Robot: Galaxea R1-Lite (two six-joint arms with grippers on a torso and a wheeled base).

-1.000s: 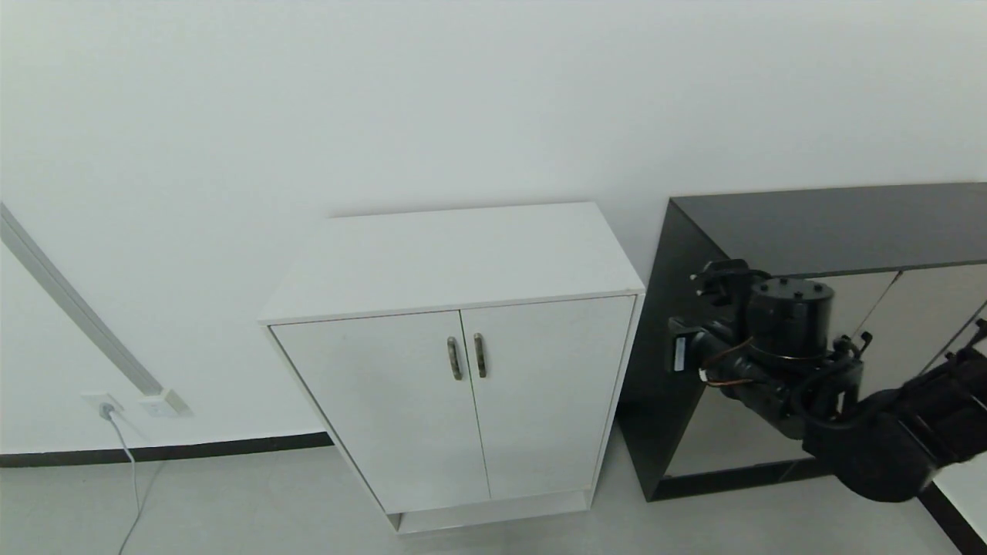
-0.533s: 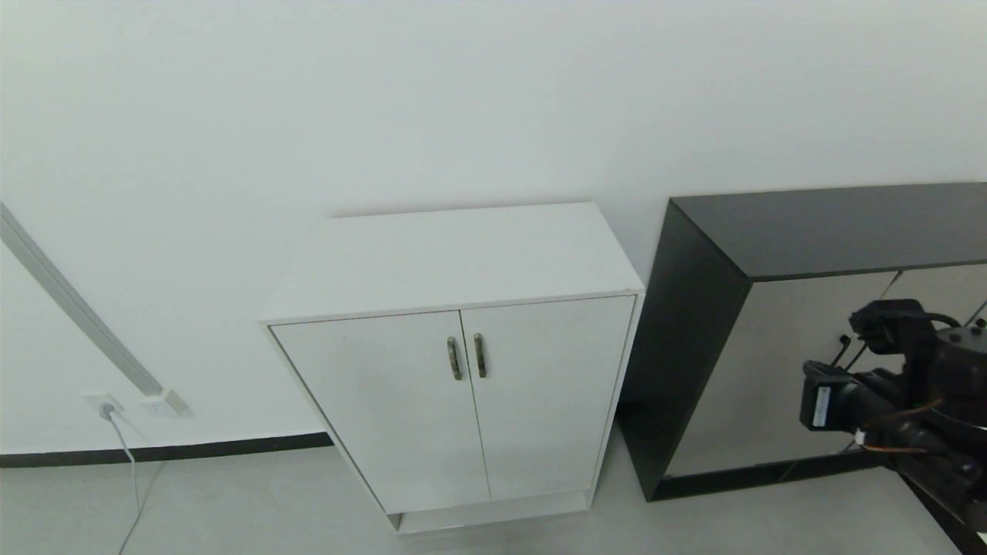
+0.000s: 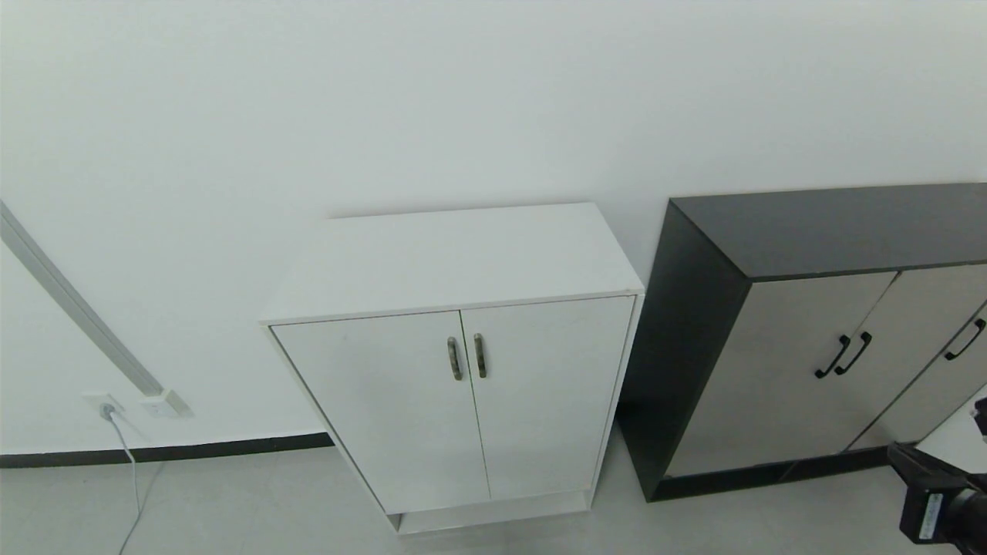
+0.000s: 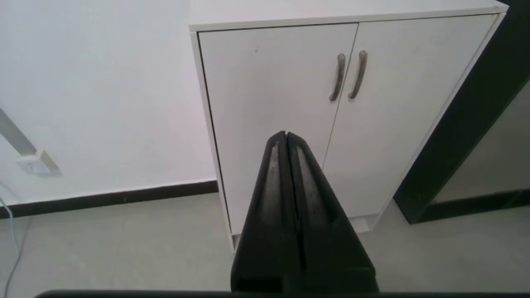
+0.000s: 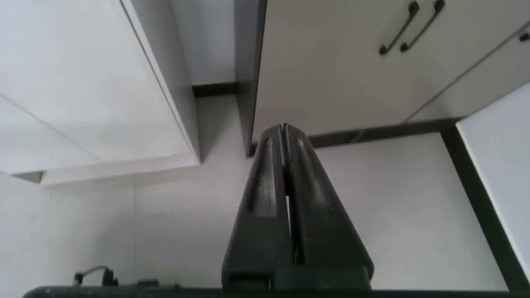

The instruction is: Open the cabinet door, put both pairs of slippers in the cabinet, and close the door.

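Faces the white cabinet, both doors shut and the two handles side by side at its middle seam, with the left gripper pinched fully closed in front of its doors and the right gripper likewise closed, low beyond its right side by the dark cabinet.

We see the white cabinet with both doors shut, so nothing can go inside. Its two handles face us, with bare floor in front. The dark cabinet stands close on its right. A cable hangs by the wall, left.
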